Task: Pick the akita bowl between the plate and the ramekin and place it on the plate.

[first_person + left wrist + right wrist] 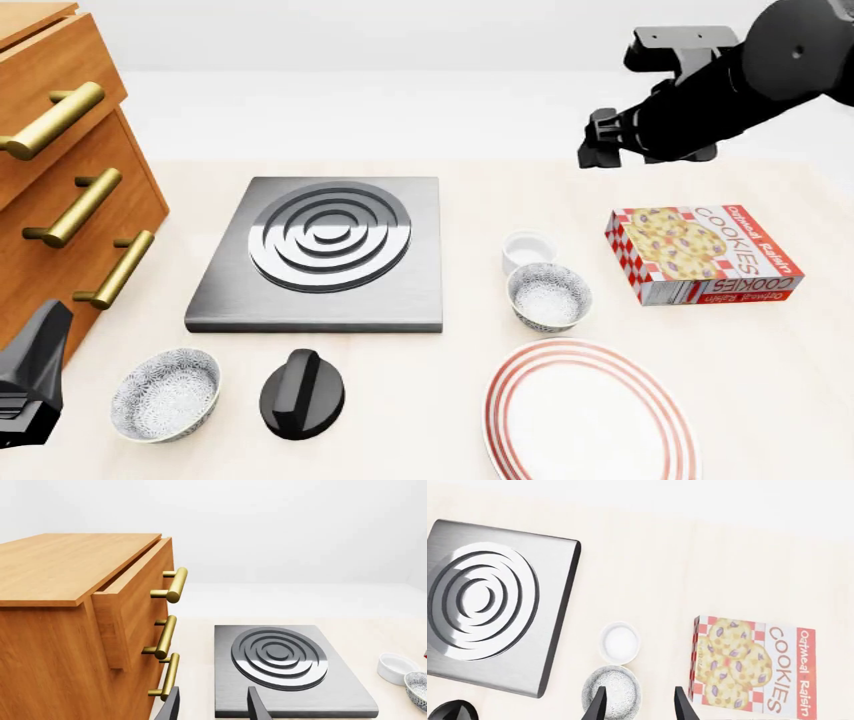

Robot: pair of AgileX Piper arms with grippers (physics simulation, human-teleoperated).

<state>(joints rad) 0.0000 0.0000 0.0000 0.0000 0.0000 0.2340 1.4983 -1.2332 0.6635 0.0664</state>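
Two speckled bowls sit on my table, and the one I care about is the akita bowl (549, 296), standing upright between the ramekin (529, 249) just behind it and the plate (591, 412) in front of it — close to both, though I cannot tell whether it touches either. Its look-alike, the second bowl (166, 394), rests far to the left beside a black knob (302, 394), in front of the stove plate (324, 251). A cookie box (702, 253) lies to the right of the ramekin, well apart from the plate.

My right gripper (638, 703) hangs high over the far right of the table, above and beyond the cookie box; in its wrist view the fingers are spread with nothing between them, and the akita bowl (612, 692) shows partly behind one fingertip. My left gripper (212, 705) sits low at the near left edge beside the wooden drawer cabinet (60, 190) — its fingers also parted and empty, pointing out over the stove plate.
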